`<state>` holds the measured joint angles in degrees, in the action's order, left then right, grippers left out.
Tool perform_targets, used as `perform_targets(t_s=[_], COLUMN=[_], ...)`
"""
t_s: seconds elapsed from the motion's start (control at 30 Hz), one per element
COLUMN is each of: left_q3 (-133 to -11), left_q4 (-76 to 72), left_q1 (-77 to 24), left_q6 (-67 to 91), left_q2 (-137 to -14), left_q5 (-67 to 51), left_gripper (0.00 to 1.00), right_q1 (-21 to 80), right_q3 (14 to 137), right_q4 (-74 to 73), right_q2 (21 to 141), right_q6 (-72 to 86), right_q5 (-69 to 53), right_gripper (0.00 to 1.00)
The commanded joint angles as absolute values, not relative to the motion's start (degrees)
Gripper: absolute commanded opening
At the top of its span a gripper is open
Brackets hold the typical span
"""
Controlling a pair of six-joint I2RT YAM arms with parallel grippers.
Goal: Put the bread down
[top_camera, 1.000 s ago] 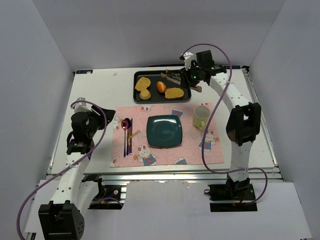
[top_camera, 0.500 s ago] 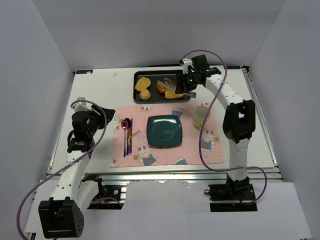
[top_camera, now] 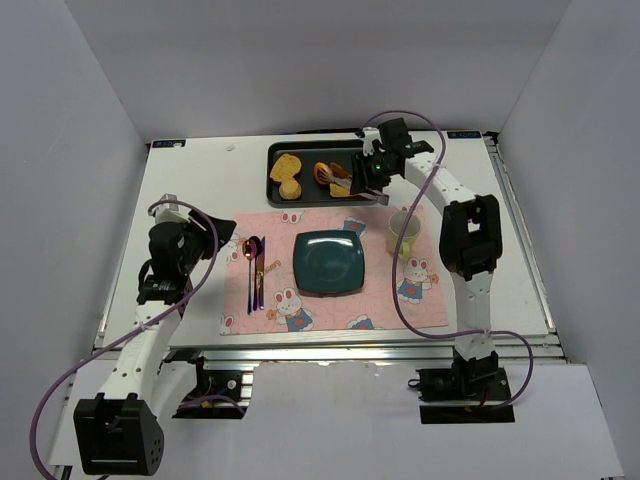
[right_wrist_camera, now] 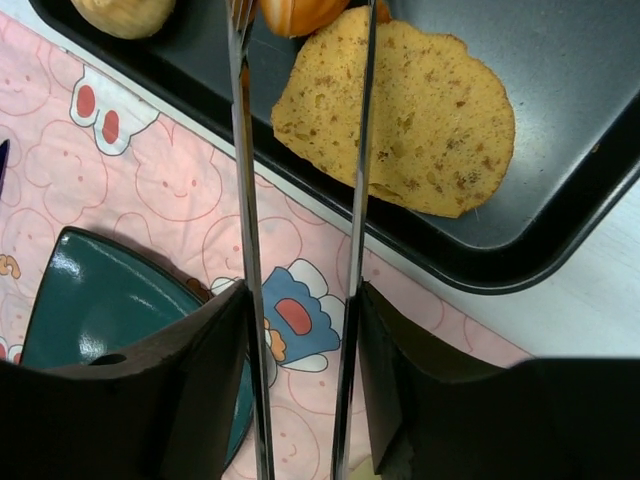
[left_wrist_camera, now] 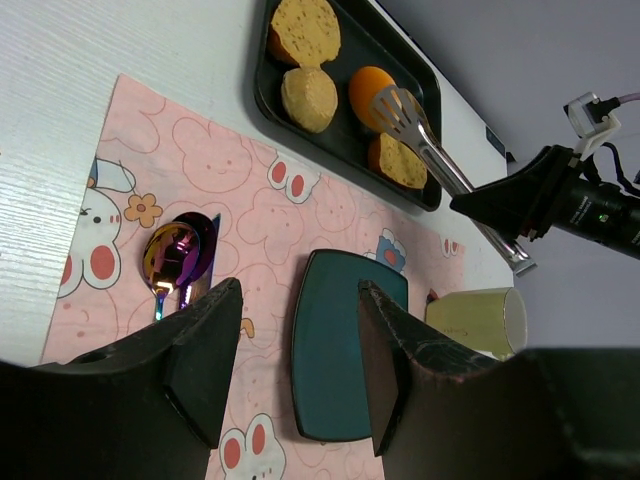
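Note:
The bread, a small glossy orange-brown bun (top_camera: 322, 172), lies in the black tray (top_camera: 305, 150) at the back. My right gripper (top_camera: 378, 180) is shut on metal tongs (top_camera: 347, 178) whose tips reach the bun. In the right wrist view the gripper (right_wrist_camera: 300, 300) holds the two tong arms (right_wrist_camera: 243, 200) apart, and the bun (right_wrist_camera: 300, 12) sits between them at the top edge; the tips are cut off. In the left wrist view the tong head (left_wrist_camera: 405, 105) lies against the bun (left_wrist_camera: 368, 88). My left gripper (left_wrist_camera: 300, 370) is open and empty at the pink mat's left side (top_camera: 215, 232).
A tan toast slice (right_wrist_camera: 400, 120) lies in the tray beside the bun, another (top_camera: 286, 165) and a pale piece (top_camera: 290, 188) to the left. A dark teal square plate (top_camera: 329, 262) is on the pink mat, with spoons (top_camera: 252, 250) to its left and a pale green cup (top_camera: 403, 232) to its right.
My right arm has moved down with the tongs, to the bun in the tray's middle. The left arm has hardly moved.

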<state>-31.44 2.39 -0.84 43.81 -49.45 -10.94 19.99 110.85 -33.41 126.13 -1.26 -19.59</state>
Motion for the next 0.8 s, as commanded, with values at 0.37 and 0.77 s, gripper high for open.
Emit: perform_targets(t_s=[0.37,0.77], left_q3=[-31.5,-28.4], left_q4=[2.5,0.4], left_q1=[-1.2,-1.3], left_q6=[43.3,43.3], left_q2=[-48.6,-47.5], left_q5=[-9.7,-9.8], left_gripper=[0.59,0.6], right_q1=[19.2,19.5], right_q3=[107.8,69.5], right_q4=[-26.5,-38.1], right_q2=[116.7,82.8], right_q6=[-0.4,-32.8], right_q5=[-26.3,-34.2], right_gripper=[0.08,0.02])
